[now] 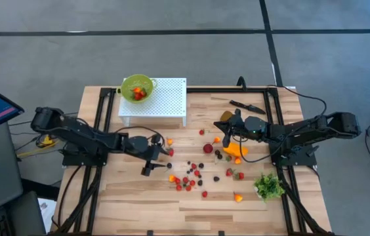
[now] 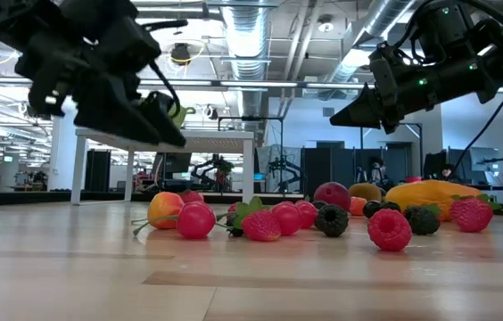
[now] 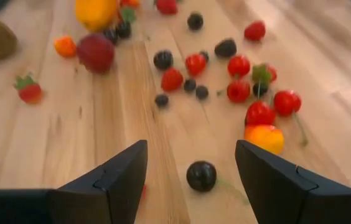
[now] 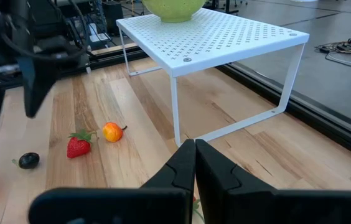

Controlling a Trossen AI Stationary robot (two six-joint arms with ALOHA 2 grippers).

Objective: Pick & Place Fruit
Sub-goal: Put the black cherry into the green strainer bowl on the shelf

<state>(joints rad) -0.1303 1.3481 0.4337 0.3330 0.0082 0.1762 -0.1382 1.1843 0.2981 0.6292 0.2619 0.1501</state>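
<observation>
Bare desk [image 1: 132, 203] is left along the near edge. The middle is crowded by scattered fruit [image 1: 188, 178]. The far-left part is blocked by the white rack [image 1: 162, 99] carrying a green bowl [image 1: 137, 87].

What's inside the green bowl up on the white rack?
The green bowl sits on the white rack. From above, a few red and orange fruit pieces show inside it. Whatever lies beneath those pieces is covered, so the exact count is unclear.
</observation>
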